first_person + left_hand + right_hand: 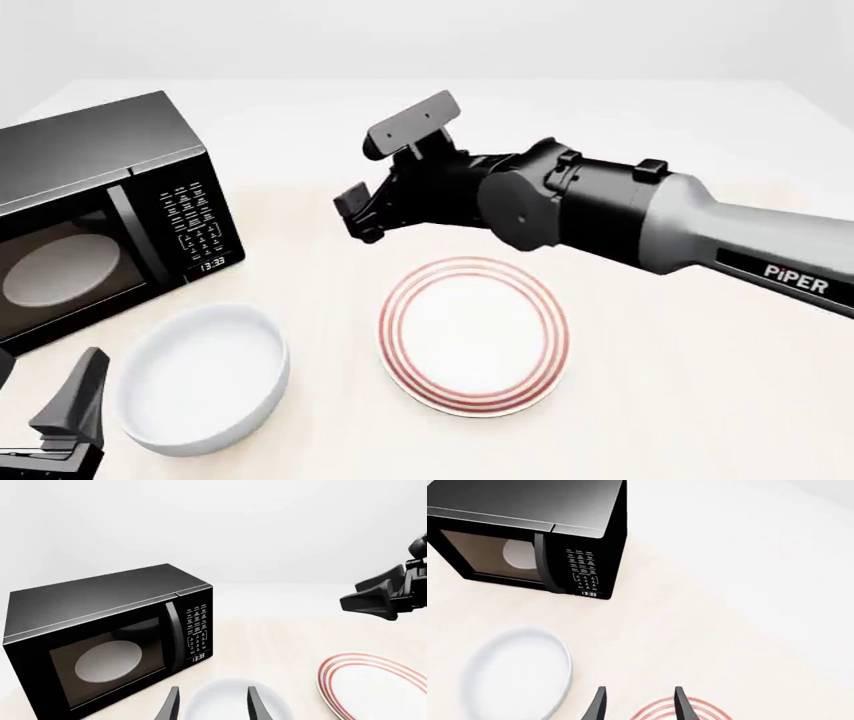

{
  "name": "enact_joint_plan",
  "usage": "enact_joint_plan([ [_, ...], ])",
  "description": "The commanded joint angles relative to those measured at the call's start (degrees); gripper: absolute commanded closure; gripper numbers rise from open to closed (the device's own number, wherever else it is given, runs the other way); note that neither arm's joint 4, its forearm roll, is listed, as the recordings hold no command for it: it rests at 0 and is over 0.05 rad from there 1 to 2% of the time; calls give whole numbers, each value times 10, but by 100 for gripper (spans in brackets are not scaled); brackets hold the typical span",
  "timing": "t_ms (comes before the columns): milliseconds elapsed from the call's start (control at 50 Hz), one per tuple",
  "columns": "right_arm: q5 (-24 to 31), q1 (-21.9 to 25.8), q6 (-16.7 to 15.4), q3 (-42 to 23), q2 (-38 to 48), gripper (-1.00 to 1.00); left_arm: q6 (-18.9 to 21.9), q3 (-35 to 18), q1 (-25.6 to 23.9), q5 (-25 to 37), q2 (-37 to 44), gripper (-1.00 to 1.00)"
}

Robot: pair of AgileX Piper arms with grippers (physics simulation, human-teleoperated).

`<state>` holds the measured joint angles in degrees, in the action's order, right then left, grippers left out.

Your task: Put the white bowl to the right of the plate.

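The white bowl sits on the table, at the near left. It is just to the left of the plate, not to its right. There is a small gap between the two, so they do not touch. The plate is flat, with red rings around its edge, and lies near the middle of the table.

Behind the bowl, at the far left, stands a black microwave. Its door is shut, and its little clock glows.

The left gripper is low at the near left corner, just beside the bowl. Its two fingers are spread apart with nothing between them, and the bowl shows through the gap.

The right gripper is up in the air, behind the plate and well above the table. Its fingers are spread apart too, and it holds nothing.
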<state>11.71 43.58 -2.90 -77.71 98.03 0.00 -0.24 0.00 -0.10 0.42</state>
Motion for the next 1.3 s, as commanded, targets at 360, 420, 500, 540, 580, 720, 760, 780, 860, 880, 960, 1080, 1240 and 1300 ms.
enact_joint_plan([
  [360, 77, 44, 25, -150, 134, -100, 0, 0, 0, 0, 0, -100],
  [420, 81, 46, 29, -159, 143, -100, 0, 0, 0, 0, 0, -100],
  [500, 92, 57, 36, -180, 159, -100, 0, 0, 0, 0, 0, -100],
  [540, 92, 60, 38, -183, 165, -100, 0, 0, 0, 0, 0, -100],
  [580, 93, 66, 43, -185, 172, -100, 0, 0, 0, 0, 0, -100],
  [720, 103, 80, 48, -206, 193, -100, 0, 0, 0, 0, 0, -100],
  [760, 102, 83, 52, -207, 198, -100, 0, 0, 0, 0, 0, -100],
  [780, 102, 85, 53, -209, 201, -100, 0, 0, 0, 0, 0, -100],
  [860, 101, 92, 60, -214, 210, -100, 0, 0, 0, 0, 0, -100],
  [880, 102, 94, 60, -216, 212, -100, 0, 0, 0, 0, 0, -100],
  [960, 104, 103, 66, -222, 224, -100, 0, 0, 0, 0, 0, -100],
  [1080, 95, 107, 75, -220, 236, -100, 0, 0, 0, 0, 0, -100],
  [1240, 92, 118, 88, -228, 258, -100, 0, 0, 0, 0, 0, -100],
  [1300, 93, 119, 92, -231, 263, -100, 0, 0, 0, 0, 0, -100],
])
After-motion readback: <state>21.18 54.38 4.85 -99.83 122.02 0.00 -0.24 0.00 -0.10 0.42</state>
